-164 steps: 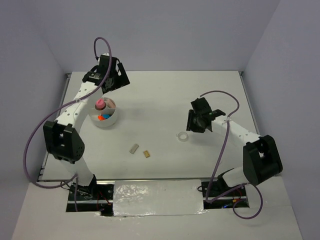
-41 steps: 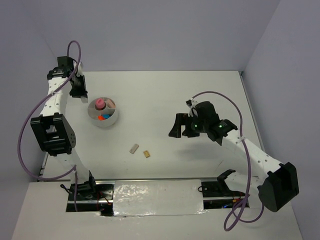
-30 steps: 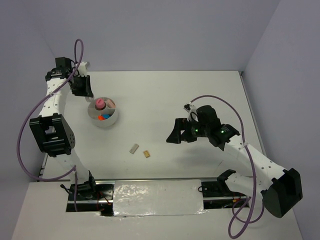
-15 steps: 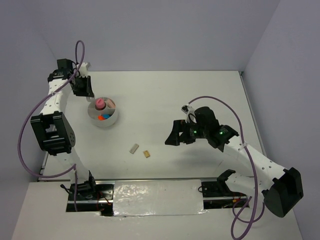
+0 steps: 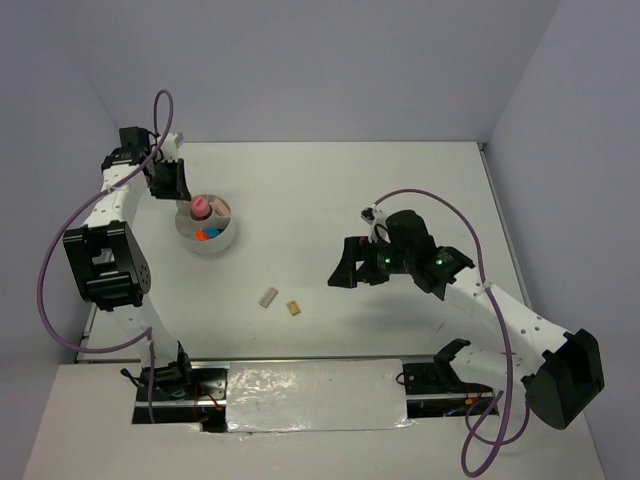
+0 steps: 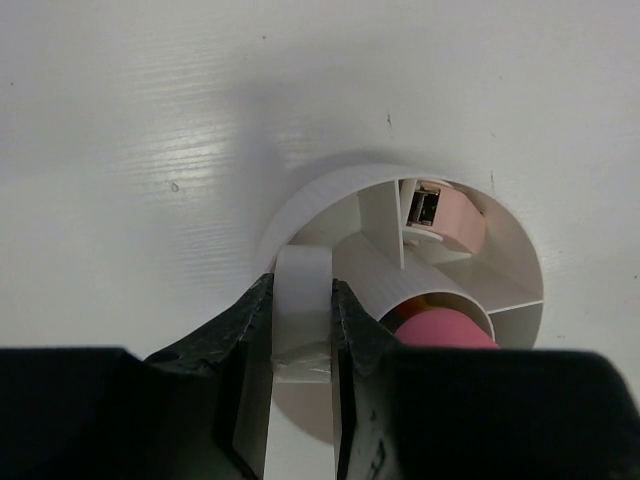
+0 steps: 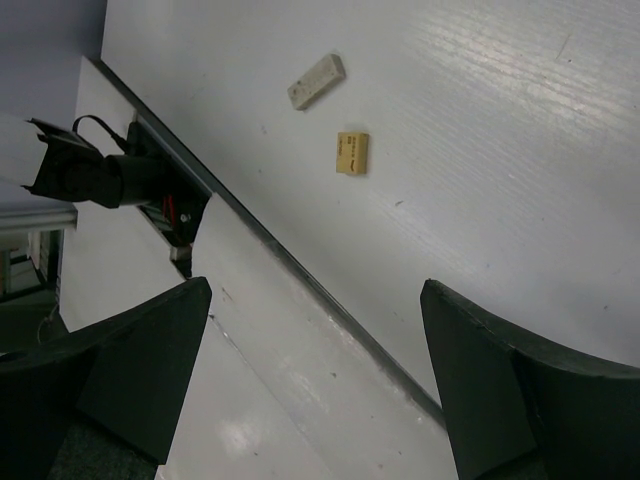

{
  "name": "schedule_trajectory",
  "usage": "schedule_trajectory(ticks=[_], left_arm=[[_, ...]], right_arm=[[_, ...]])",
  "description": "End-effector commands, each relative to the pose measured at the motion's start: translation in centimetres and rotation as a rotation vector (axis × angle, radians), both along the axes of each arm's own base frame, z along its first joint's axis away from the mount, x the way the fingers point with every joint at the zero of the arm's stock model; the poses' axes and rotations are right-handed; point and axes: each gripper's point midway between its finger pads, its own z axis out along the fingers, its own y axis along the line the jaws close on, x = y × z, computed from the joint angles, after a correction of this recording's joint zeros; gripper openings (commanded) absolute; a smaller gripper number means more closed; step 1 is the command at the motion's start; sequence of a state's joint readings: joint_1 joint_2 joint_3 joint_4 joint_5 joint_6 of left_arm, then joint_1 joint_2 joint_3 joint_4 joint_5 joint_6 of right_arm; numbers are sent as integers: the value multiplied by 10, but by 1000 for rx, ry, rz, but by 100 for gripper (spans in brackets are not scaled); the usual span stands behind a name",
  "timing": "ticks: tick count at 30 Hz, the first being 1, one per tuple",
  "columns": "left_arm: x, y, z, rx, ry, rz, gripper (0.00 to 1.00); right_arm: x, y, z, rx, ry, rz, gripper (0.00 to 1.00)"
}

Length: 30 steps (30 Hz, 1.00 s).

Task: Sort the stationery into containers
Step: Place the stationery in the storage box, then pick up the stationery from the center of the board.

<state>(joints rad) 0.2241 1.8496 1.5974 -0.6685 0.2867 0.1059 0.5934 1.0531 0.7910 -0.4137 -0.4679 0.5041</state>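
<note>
Nearest me on the tabletop [image 5: 420, 180] the grey block [image 5: 268, 297] and the tan block [image 5: 293, 309] lie flat, just beside each other but not touching. My right gripper [image 5: 343, 268] hangs to their right with its jaws spread wide and nothing between them. Its wrist view has both blocks ahead of the fingers. I judge they are the next pick, not the step in hand.

Farther back on the left is the white bowl [image 5: 228, 238], with the pink tube [image 5: 200, 207] standing up from its middle and orange and blue pieces beside it. At the bowl's far-left edge, my left gripper [image 5: 172, 182] is pinching the clear ring [image 6: 303, 300] on edge between its fingers.

The step in hand, as I read it, is dropping that ring. In the wrist view the ring sits about over the rim, not clearly inside. I want to nudge it inward until it is wholly above the bare outer compartment, short of the divider [image 6: 380, 225]. Held on edge, the ring will likely roll or hop. So I plan to go low into the compartment and part the jaws slowly, letting the walls catch it. I should then lift straight up, because the pink tube stands near and a sideways exit could knock it.
</note>
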Motion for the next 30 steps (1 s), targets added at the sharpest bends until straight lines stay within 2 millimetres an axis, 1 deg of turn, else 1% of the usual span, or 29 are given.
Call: schedule_trajectory(ticks=[1,3,4,5,6,9,11,14,15,16,17,18,19,20,21,22,23,24,25,26,27,28,29,30], left_arm=[[9,-2,14,-21,-69,-7,28],[11,-1,16,-20,-76,5,30],[11,1,16,-12,-71,22,37],[11,0,16,-15,-73,20,80],[11,0,16,-16,-73,21,99],[14,1,23,-16,-95,33,99],[15,-1,31,-25,-116,30,99],[17,1,47,-18,-142,40,99],[18,3,57,-5,-164,51,99],[17,5,60,-1,-167,71,99],[18,11,67,23,-179,100,99],[16,13,75,8,-178,155,99],[18,17,86,15,-193,194,99],[15,27,92,43,-189,269,99],[12,31,103,14,-196,369,99],[6,35,112,17,-190,427,99],[0,36,116,11,-181,468,99],[-8,41,126,12,-188,533,99],[-17,39,129,8,-171,552,99],[-26,36,143,-5,-195,558,99],[-32,30,149,-47,-207,563,99],[-37,27,142,-69,-206,574,99],[-43,21,145,-112,-219,573,99],[-53,5,164,-210,-273,522,99]], right_arm=[[9,7,19,15,-54,7,94],[9,8,17,15,-50,11,93],[10,9,18,16,-50,12,94],[11,9,18,15,-48,11,93],[11,10,16,12,-41,15,94],[12,11,16,8,-44,19,94],[13,12,17,7,-46,20,94],[16,13,18,4,-46,18,94],[16,14,17,4,-44,21,93],[17,16,15,1,-40,22,94],[18,16,13,-7,-40,23,94],[15,20,11,-19,-42,34,94],[20,19,-2,-75,-32,11,94],[21,22,-6,-110,-43,12,94],[21,25,-14,-150,-45,15,94],[16,32,-37,-243,-24,31,94],[16,39,-42,-272,-30,41,94],[14,44,-49,-301,-31,54,93],[7,55,-67,-347,-23,86,92],[11,62,-71,-371,-49,81,90],[11,69,-77,-389,-59,96,86],[3,77,-97,-448,-47,130,85],[12,85,-95,-474,-85,120,83],[13,90,-101,-500,-90,128,80]])
